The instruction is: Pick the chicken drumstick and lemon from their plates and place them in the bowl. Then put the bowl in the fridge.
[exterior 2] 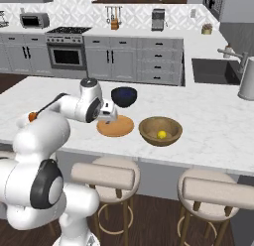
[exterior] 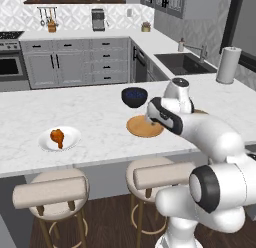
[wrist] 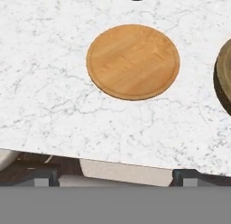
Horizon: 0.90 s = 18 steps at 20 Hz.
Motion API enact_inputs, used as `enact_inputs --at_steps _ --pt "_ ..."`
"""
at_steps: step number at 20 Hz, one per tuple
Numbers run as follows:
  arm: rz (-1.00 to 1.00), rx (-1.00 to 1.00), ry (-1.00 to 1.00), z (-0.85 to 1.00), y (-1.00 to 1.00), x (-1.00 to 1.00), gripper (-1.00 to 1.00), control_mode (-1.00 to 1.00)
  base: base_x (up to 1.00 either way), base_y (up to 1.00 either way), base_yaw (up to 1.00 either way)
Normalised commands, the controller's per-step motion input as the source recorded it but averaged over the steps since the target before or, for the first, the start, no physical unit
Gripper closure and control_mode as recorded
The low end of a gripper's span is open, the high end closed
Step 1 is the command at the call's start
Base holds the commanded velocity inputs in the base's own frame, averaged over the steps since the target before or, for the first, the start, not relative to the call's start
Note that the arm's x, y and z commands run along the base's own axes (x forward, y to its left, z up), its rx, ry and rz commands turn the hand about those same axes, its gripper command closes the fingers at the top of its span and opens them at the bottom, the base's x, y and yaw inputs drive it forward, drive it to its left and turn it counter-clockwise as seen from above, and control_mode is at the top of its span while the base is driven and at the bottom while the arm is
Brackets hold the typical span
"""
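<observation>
The marble island counter [exterior: 100, 137] carries everything that matters here, and the arm reaches over its near edge from the stool side. The wooden bowl [exterior 2: 160, 130] sits on the robot's right part of the counter, just beside the wooden plate [exterior 2: 115, 126], and the lemon [exterior 2: 161, 134] already lies in its hollow. So the lemon half of the job looks done; the drumstick half is not.

The white plate [exterior: 59, 139] stands well apart from both, far toward the robot's left along the counter, and the chicken drumstick [exterior: 57, 137] rests on it. The gripper [exterior: 150, 116] hovers over the wooden plate's near edge, which now lies bare under the hand camera. In that view the two finger tips [wrist: 43, 178] sit at opposite lower corners, so the jaws stand wide apart with nothing between them.

The relation the next move turns on: the drumstick lies to the left of the gripper, across an open stretch of marble, on the side away from the bowl. A sweep leftward along the counter would bring the hand over it. Its long axis seems to run roughly front to back, meaty end toward the far side and bone toward the stools, though it is small at this range and I would not swear to the tilt. The jaws would best close across that axis.
</observation>
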Motion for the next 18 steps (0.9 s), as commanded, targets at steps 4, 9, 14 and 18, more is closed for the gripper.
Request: enact_inputs --at_steps 4,9,14,18 --pt "0.01 0.00 0.00 0.00 1.00 -0.05 -1.00 -1.00 0.00 0.00 0.00" --pt "0.13 0.01 0.00 0.00 1.00 0.00 -1.00 -1.00 0.00 0.00 0.00" --pt "0.08 0.09 0.00 0.00 1.00 0.11 -1.00 -1.00 0.00 0.00 0.00" --pt "0.05 0.05 0.00 0.00 1.00 0.17 -1.00 -1.00 0.00 0.00 0.00"
